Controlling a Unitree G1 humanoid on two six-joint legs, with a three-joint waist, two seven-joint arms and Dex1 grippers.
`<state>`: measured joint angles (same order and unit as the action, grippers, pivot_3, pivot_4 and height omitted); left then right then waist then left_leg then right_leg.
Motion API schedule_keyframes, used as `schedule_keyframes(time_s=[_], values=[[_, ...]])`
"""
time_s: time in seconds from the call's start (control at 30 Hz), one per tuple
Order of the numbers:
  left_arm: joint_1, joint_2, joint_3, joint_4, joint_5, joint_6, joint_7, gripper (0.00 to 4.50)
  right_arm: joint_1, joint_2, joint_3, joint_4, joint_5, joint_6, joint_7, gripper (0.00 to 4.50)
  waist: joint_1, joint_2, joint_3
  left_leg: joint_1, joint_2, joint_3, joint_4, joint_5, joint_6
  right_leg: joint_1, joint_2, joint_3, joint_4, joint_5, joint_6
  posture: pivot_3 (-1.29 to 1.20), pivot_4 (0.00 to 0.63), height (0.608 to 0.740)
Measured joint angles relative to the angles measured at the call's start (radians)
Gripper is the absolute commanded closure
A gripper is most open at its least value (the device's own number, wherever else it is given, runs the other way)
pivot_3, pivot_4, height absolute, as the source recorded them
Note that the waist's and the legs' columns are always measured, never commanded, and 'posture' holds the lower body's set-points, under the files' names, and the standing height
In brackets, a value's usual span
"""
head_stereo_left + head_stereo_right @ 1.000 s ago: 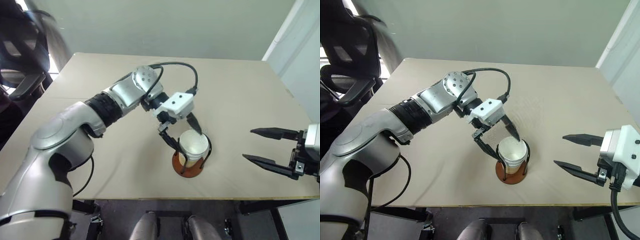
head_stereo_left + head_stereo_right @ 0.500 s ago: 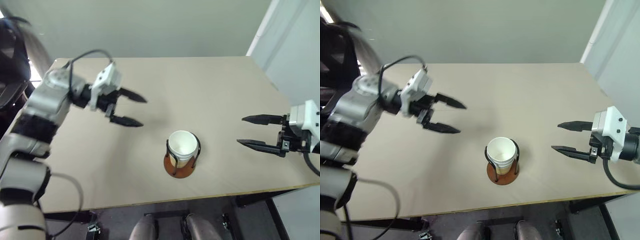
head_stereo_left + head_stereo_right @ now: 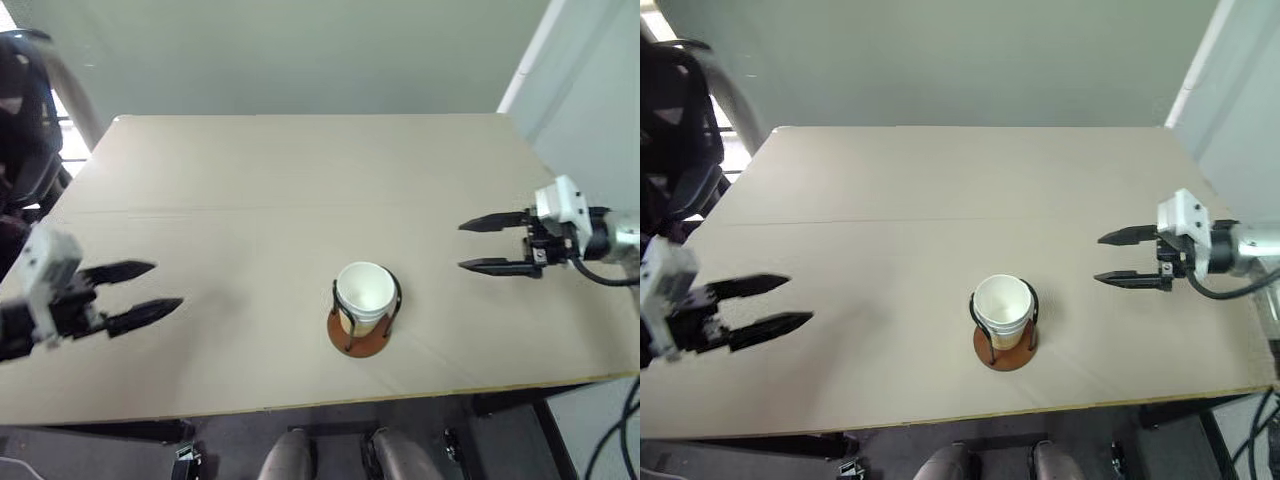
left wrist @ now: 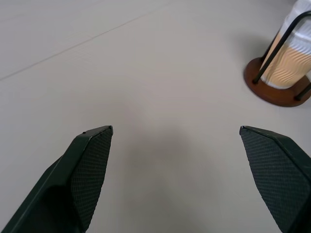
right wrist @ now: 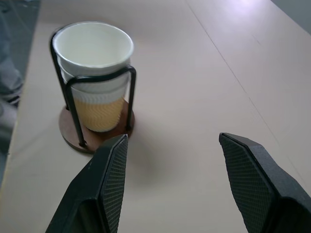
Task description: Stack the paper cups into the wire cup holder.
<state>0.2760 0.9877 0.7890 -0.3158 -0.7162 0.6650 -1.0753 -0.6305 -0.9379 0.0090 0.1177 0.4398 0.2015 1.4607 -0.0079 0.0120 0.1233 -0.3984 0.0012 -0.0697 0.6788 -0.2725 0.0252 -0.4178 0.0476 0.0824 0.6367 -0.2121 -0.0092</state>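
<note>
**Supervisor:** Report the head view, taking the holder as your reference.

**Operator:** I see the wire cup holder point(image 3: 363, 330) standing upright on the table point(image 3: 300, 190), close to the near edge. The paper cups point(image 3: 364, 293) sit nested inside its black wire loops, white rim uppermost. My left gripper point(image 3: 152, 290) is well apart from the holder on its left side, above the table, fingers spread wide, nothing between them. My right gripper point(image 3: 468, 245) is on the holder's right side, nearer to it than the left one but clear of it, fingers parted, nothing held.

**Supervisor:** Left wrist view?

**Operator:** I see both textured black fingers point(image 4: 90, 165) with a broad gap and only bare table between them. The holder point(image 4: 277, 90) is beyond the fingertips and off to one side, its brown disc flat on the table, the ribbed tan cup wall point(image 4: 294, 60) visible behind a wire loop.

**Supervisor:** Right wrist view?

**Operator:** I see the fingers point(image 5: 114, 174) apart, gripping nothing. The holder point(image 5: 95, 131) stands just past one fingertip, not touching it. The cups point(image 5: 93, 48) are seated in it, at least two rims stacked; I cannot tell the exact count.
</note>
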Motion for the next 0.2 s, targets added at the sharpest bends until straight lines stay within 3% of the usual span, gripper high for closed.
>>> schedule_keyframes(time_s=[0.2], values=[[0.088,-0.069,0.110,-0.121,-0.026,0.055,0.048,0.02,-0.076,0.042,0.027,0.084,-0.037,-0.030,0.046,1.46,0.001,0.000,0.000,0.008,0.000,-0.001,0.001,0.002,-0.002,0.003,0.000,0.000,0.007,0.000,-0.007,0.00,0.150,0.740]])
